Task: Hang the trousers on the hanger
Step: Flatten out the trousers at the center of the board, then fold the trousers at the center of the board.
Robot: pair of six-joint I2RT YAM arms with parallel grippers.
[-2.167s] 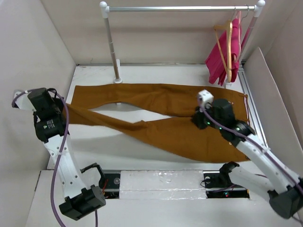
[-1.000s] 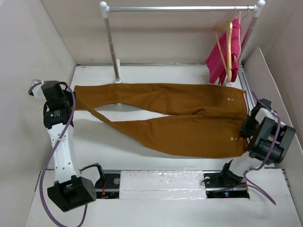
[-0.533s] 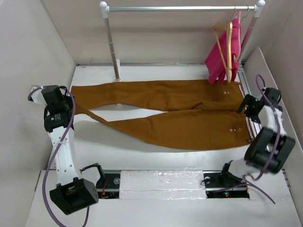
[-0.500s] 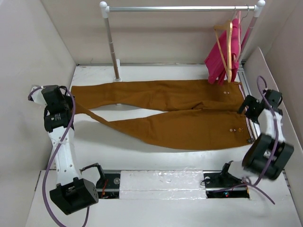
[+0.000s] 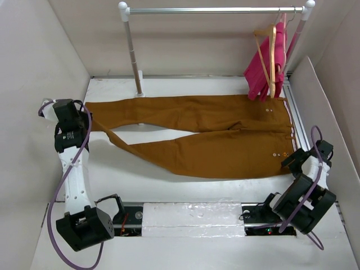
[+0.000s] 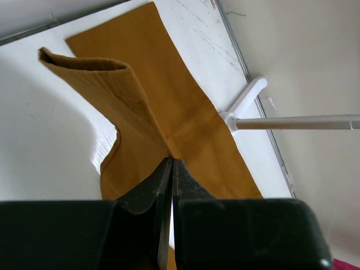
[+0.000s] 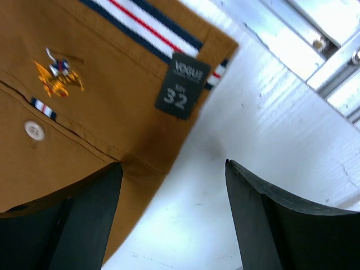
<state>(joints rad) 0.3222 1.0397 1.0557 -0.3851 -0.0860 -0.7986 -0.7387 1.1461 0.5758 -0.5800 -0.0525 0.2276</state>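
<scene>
The rust-brown trousers [image 5: 225, 152] lie flat across the table, waist to the right and legs running left. At the left end, my left gripper [image 5: 85, 121] is shut on the near leg close to its hem; in the left wrist view the trousers [image 6: 169, 107] rise to the closed fingertips of that gripper [image 6: 171, 161]. My right gripper [image 5: 291, 160] stands open just off the waistband's near corner. In the right wrist view this gripper [image 7: 172, 163] holds nothing, and the trousers [image 7: 95, 95] show the striped waistband and a dark size label [image 7: 181, 85]. The tan wooden hanger [image 5: 273, 53] hangs at the rail's right end.
The white-and-silver clothes rail [image 5: 214, 9] spans the back; its left post foot [image 6: 244, 101] stands beside the far leg. A bright pink garment [image 5: 264, 67] hangs behind the hanger. A metal track [image 5: 298, 121] runs along the table's right edge, with side walls close on both sides.
My right gripper opened, let go of the trousers and drew back toward the near right corner. The waist now lies flat. My left gripper shifted slightly, still shut on the leg.
</scene>
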